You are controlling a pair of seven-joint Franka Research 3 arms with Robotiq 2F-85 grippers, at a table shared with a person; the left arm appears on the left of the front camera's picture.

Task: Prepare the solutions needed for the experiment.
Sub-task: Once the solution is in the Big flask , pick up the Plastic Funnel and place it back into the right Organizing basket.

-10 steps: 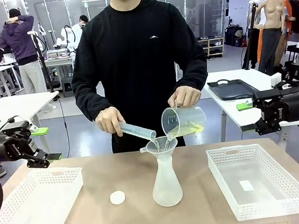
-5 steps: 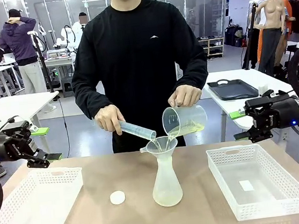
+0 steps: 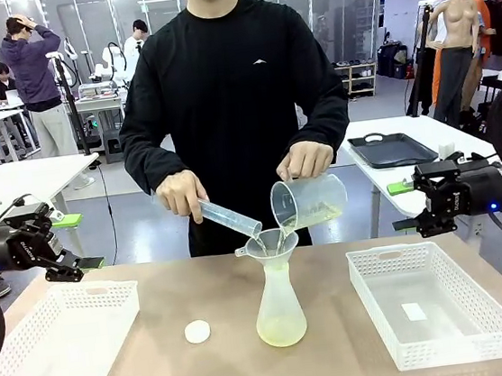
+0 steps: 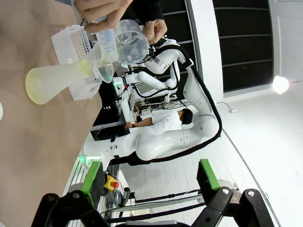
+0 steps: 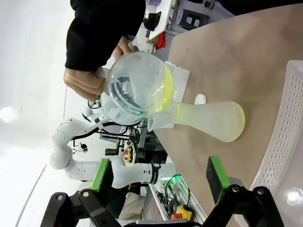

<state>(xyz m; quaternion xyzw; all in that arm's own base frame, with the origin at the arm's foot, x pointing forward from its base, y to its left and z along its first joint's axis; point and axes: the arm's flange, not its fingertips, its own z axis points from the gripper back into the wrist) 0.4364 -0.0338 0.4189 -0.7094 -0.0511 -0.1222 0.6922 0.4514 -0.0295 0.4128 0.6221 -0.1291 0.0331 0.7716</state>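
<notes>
A person stands at the far side and tips a clear beaker (image 3: 308,201) and a graduated cylinder (image 3: 229,218) into the mouth of a translucent white conical flask (image 3: 277,294) at the table's middle. The solutions (image 3: 282,334) form a shallow pale yellow-green layer in the flask's bottom, and a little remains in the beaker. My left gripper (image 3: 78,242) hangs open above the left basket's far edge. My right gripper (image 3: 401,205) hangs open beyond the right basket. The left wrist view has its gripper (image 4: 149,175) open and the flask (image 4: 52,82) far off. In the right wrist view the gripper (image 5: 158,176) stands open, facing the flask (image 5: 208,118) and beaker (image 5: 137,90).
A white mesh basket (image 3: 63,291) sits at the table's left and another (image 3: 403,250) at the right. A small white round cap (image 3: 197,331) lies left of the flask. A side table with a black tray (image 3: 390,148) stands behind the right arm.
My right gripper has moved left, closer to the table. The person has tipped the beaker further; its liquid has dropped and the flask's layer has risen. The left arm is still.
</notes>
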